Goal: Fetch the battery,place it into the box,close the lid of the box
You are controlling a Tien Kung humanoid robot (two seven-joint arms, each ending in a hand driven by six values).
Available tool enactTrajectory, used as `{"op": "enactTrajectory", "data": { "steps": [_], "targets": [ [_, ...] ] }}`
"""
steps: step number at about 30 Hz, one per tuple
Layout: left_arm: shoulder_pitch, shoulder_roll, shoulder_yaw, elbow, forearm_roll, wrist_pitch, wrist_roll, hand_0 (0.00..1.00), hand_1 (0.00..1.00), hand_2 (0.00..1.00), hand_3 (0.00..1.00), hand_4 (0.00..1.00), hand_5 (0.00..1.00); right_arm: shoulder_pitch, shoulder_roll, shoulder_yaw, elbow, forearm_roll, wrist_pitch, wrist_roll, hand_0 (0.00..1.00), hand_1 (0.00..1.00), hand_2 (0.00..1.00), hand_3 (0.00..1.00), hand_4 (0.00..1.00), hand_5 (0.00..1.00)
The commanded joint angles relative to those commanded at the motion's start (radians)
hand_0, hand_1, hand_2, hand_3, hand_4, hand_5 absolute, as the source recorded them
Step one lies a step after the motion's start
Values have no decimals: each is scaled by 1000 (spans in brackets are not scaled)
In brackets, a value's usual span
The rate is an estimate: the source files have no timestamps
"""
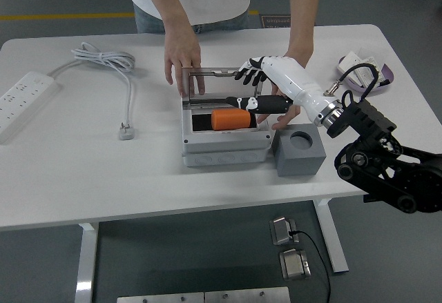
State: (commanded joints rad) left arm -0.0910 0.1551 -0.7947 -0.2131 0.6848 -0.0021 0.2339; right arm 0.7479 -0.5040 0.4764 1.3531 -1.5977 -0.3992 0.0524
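Head view: the battery (231, 119), an orange cylinder, lay on its side in the open box (224, 137), released by the right hand (266, 89) just above it. The thumb reached over its right end, while the fingers (247, 75) stayed loosely above. The grey box sat near the middle of the tabletop (103, 172), and its clear lid (221, 82) stood upright at the back rim.

A person stood at the far edge. One hand (181, 58) pressed on the lid's left side, and the other hand (290, 110) reached down behind the robot's wrist, beside the box's right wall. A grey block (298, 151) with a round hole stood just right of the box. A power strip (24, 99) and its coiled cable (110, 65) lay toward the left edge.

The fetch looked done and the placing too. Closing the lid remained. The left arm was out of view.
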Motion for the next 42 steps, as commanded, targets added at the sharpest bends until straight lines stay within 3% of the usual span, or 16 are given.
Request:
{"op": "enactTrajectory", "data": {
  "steps": [10,16,30,42],
  "targets": [
    [-1,0,-4,0,5,-1,1,668,724,681,625,633,186,8,6,44,45,-13,7,-7,443,442,549,620,940,743],
    [-1,0,-5,0,9,-1,2,668,724,682,626,635,187,21,25,26,1,13,9,4,444,446,555,626,948,760],
    [-10,3,-16,-2,26,-3,9,668,724,683,625,635,187,166,164,-58,-272,148,33,57,484,470,566,627,957,787],
    [-18,11,-18,-3,30,-4,11,667,724,683,627,636,186,247,205,-129,-502,266,56,97,518,473,581,626,959,794]
  ]
}}
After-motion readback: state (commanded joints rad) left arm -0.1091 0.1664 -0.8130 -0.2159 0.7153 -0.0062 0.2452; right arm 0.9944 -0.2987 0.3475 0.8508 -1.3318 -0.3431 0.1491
